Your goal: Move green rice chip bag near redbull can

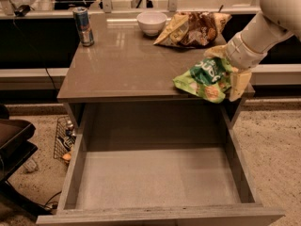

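The green rice chip bag [203, 77] lies at the front right edge of the brown table top [127, 65]. My gripper [228, 69] has come in from the right and sits over the bag's right end. Its cream fingers [240, 84] stand apart, one on each side of that end, so it is open around the bag. The redbull can [83, 26] stands upright at the back left corner of the table, far from the bag.
A white bowl [151, 22] stands at the back middle, with a brown-and-yellow snack bag [193, 28] to its right. An open drawer [155, 178] juts out below the table front. A dark chair [14, 140] and a wire basket [63, 138] are on the floor at left.
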### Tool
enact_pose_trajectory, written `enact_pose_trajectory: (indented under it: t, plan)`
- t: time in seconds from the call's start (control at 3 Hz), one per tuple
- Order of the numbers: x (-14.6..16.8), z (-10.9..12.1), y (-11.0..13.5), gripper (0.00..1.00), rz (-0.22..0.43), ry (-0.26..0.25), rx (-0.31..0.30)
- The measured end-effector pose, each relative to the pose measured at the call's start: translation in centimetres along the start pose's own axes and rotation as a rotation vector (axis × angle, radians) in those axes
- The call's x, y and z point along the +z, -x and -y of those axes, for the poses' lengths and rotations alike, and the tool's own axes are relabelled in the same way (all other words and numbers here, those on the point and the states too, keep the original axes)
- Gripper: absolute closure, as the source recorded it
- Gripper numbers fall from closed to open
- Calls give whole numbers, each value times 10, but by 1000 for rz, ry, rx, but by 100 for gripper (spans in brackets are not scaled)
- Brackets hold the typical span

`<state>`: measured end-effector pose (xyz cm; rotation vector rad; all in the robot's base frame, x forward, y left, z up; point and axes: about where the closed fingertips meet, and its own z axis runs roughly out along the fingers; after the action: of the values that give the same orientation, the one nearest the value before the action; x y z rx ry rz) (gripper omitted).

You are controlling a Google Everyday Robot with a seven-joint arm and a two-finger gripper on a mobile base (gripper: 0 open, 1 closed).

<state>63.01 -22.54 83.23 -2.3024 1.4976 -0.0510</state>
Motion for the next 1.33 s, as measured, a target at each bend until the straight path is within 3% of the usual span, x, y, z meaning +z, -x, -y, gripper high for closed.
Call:
enact_pose_trajectory:
  t: [1.0, 1.33]
  plan:
    - [7, 0, 1, 85, 6, 7, -2]
    - [7, 1, 1, 100, 6, 7, -2]
